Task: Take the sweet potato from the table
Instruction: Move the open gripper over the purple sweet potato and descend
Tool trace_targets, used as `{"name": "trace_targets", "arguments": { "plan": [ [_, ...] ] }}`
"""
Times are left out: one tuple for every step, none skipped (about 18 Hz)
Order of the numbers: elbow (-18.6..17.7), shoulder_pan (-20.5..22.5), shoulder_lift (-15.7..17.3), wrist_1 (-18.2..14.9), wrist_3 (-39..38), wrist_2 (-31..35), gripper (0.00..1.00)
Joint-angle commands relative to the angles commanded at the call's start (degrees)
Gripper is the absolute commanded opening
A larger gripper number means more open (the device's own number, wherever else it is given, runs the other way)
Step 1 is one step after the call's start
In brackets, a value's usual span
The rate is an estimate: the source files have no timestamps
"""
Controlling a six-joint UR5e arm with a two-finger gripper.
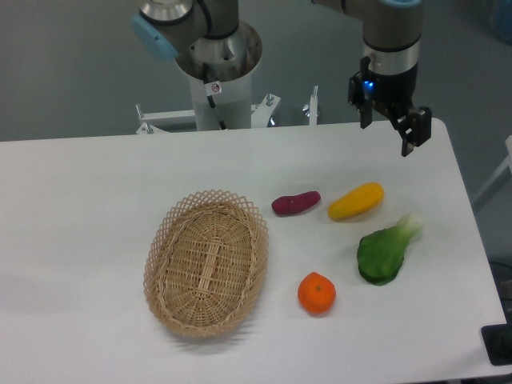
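The sweet potato (295, 203) is a small dark reddish-purple tuber lying on the white table (80, 208), right of the basket and left of the yellow vegetable. My gripper (386, 136) hangs above the table's far right part, well behind and to the right of the sweet potato. Its fingers (408, 138) stand apart and hold nothing.
A woven wicker basket (206, 262) lies left of centre. A yellow oblong vegetable (356, 201) lies right of the sweet potato. A green leafy vegetable (386, 250) and a round orange fruit (317, 293) lie nearer the front. The arm's base (220, 80) stands behind the table.
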Motion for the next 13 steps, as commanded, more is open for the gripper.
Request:
{"name": "trace_targets", "arguments": {
  "plan": [
    [-0.4, 0.0, 0.0, 0.3, 0.0, 0.0, 1.00],
    [-1.3, 0.0, 0.1, 0.2, 0.0, -0.1, 1.00],
    [-1.2, 0.0, 0.1, 0.5, 0.0, -0.1, 1.00],
    [-1.3, -0.1, 0.2, 0.5, 0.0, -0.3, 1.00],
    [-1.6, -0.1, 0.2, 0.5, -0.2, -0.9, 1.00],
    [-1.8, -0.2, 0.1, 0.5, -0.4, -1.1, 1.00],
    [-2.0, -0.2, 0.2, 0.5, -1.0, -1.1, 1.00],
    [-2.2, -0.3, 0.1, 0.5, -1.4, -1.2, 1.00],
    [-2.7, -0.4, 0.2, 0.5, -1.6, -1.5, 1.00],
    [-3.5, -0.4, 0.3, 0.4, -1.6, -2.3, 1.00],
    [-4.5, -0.4, 0.5, 0.5, -1.7, -3.3, 1.00],
    [-5.5, -0.5, 0.7, 0.8, -2.3, -3.9, 1.00],
    [-6.2, -0.7, 0.7, 1.1, -3.4, -4.1, 1.00]
  ]
}}
